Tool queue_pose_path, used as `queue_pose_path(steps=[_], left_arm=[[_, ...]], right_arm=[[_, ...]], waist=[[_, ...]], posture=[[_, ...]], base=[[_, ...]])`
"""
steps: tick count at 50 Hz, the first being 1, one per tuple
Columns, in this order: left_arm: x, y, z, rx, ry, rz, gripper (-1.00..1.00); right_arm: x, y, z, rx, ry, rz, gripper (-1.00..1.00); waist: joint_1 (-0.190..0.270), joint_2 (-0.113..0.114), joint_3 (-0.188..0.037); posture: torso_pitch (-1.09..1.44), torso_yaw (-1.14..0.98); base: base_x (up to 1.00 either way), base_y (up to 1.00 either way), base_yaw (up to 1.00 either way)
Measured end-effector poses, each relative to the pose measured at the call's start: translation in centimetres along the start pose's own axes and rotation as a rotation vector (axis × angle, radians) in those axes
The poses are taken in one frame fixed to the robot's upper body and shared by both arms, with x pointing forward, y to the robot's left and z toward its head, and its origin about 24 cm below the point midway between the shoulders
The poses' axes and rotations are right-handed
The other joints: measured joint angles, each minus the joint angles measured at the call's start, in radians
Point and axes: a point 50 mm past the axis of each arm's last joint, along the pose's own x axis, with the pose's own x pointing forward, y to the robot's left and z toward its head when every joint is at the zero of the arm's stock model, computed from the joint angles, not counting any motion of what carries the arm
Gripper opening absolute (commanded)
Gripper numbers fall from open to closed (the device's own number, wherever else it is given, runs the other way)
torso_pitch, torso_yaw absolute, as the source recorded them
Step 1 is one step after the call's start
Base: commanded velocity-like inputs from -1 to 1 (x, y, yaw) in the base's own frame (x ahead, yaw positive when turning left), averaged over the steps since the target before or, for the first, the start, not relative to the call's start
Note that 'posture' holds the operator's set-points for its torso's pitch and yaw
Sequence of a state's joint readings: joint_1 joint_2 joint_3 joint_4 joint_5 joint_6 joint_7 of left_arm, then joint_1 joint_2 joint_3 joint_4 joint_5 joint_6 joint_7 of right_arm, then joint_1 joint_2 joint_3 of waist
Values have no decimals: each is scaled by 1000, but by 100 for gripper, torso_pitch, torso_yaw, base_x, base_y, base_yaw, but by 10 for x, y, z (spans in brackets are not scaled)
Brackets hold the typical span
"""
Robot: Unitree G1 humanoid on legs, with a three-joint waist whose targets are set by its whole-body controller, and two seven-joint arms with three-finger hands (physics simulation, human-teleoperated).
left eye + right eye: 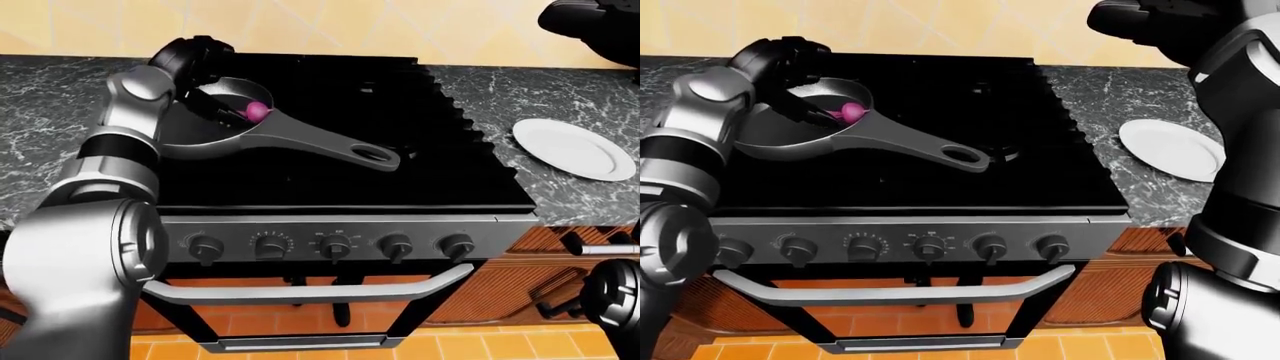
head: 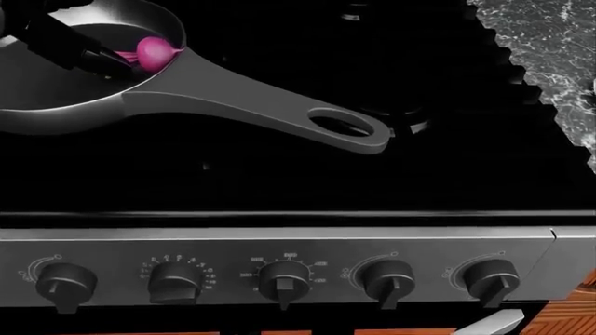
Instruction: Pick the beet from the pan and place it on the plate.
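Not far along yet. Pink beet (image 2: 156,50) in the grey pan (image 1: 205,139) on the black stove (image 1: 330,172), right by the spot where the long handle (image 2: 270,105) starts. Left hand (image 2: 89,54) down inside the pan, dark fingers (image 2: 110,61) touching the beet or just beside it. Gripping or not? Cannot tell. Right hand (image 1: 1135,19) up high, away from the pan, fingers hard to make out too. White plate (image 1: 572,148) waiting on the bench (image 1: 60,127), well apart from the pan. Left to do: grab, lift, carry over, set down.
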State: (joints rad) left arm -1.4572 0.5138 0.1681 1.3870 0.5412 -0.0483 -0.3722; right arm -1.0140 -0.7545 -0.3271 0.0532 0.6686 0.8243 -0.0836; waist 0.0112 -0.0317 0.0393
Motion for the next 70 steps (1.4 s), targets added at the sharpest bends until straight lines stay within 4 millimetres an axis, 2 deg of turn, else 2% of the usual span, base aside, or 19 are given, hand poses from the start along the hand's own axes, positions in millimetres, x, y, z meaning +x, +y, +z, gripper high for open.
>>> queue_pose_path(steps=[11,14,52,70], left_arm=[[1,-6,-4,31,-1,2,51],[2,-8,-5,34,2,-4,42],[8,-28,-4,125,0,-39,37],[9,-31,6,140,-27,-44,27]], right_arm=[[0,1,-1,0,0,1,100],[0,1,-1,0,-1,0,100],[0,0,0,5,-6,-1,100],[-1,1,1,7,-8,1,100]], waist=[[0,2,-1],[0,2,-1],[-1,0,-2],[-1,-1,-2]], posture=[[0,0],[0,0],[0,0],[0,0]], base=[[0,0,0],[0,0,0],[0,0,0],[0,0,0]])
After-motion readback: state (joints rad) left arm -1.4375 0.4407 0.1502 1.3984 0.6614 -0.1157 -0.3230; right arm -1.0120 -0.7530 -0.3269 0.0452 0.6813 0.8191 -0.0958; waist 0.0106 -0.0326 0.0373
